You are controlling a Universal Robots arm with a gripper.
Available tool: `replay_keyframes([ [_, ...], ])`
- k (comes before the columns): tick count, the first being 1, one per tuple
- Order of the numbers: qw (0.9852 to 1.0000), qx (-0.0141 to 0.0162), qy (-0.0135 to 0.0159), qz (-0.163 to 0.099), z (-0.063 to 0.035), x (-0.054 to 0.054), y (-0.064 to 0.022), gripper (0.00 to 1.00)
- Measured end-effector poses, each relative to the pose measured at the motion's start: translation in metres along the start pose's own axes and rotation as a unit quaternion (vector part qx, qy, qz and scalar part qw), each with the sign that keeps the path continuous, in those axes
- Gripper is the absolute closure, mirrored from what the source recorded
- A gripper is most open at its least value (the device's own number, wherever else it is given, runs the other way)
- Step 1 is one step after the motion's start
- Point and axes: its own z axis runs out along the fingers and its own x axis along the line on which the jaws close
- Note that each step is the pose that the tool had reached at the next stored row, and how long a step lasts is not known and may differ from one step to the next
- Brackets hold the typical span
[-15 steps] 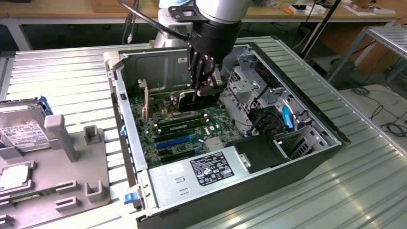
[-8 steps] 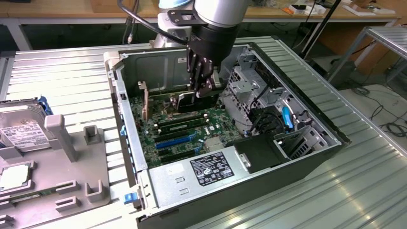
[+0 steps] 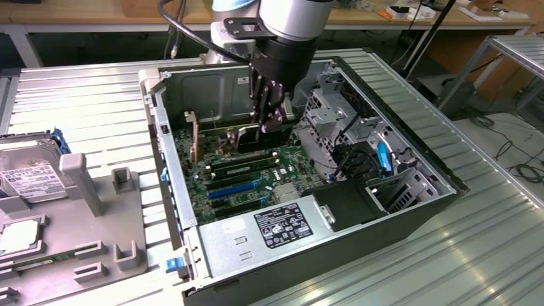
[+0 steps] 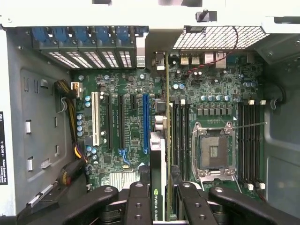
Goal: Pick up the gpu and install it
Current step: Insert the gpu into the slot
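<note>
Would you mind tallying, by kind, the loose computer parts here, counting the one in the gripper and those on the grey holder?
gpu, held in the gripper: 1
hard drive, on the grey holder: 1
processor chip, on the holder: 1
memory stick, on the holder: 1
Total: 4

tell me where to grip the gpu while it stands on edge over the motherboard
Pinch the gpu across its two flat faces at the long top edge, coming straight down. It stands on edge above the motherboard, so that edge is what faces up, and the case walls close off the sides. The gripper holds it that way now.
</note>
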Motion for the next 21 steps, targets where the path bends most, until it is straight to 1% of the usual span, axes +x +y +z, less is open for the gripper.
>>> replay_keyframes([
  [3, 1.0000, 0.0000, -0.0001, 0.000, 0.0014, 0.005, -0.0002, 0.73],
  [7, 1.0000, 0.0001, -0.0001, 0.000, 0.0019, 0.006, -0.0002, 0.73],
  [8, 1.0000, 0.0008, 0.0000, 0.000, 0.0023, 0.007, -0.0003, 0.73],
  [9, 1.0000, 0.0020, 0.0000, 0.000, 0.0027, 0.008, -0.0003, 0.73],
  [10, 1.0000, 0.0043, -0.0001, 0.000, 0.0034, 0.009, 0.0000, 0.73],
  [13, 0.9998, 0.0191, -0.0004, -0.002, 0.0056, 0.012, 0.0037, 0.73],
  [14, 0.9998, 0.0216, -0.0005, -0.002, 0.0062, 0.012, 0.0039, 0.73],
  [17, 0.9998, 0.0216, -0.0005, -0.002, 0.0074, 0.012, 0.0040, 0.73],
  [21, 0.9998, 0.0218, -0.0005, 0.002, 0.0218, 0.013, 0.0034, 0.73],
])
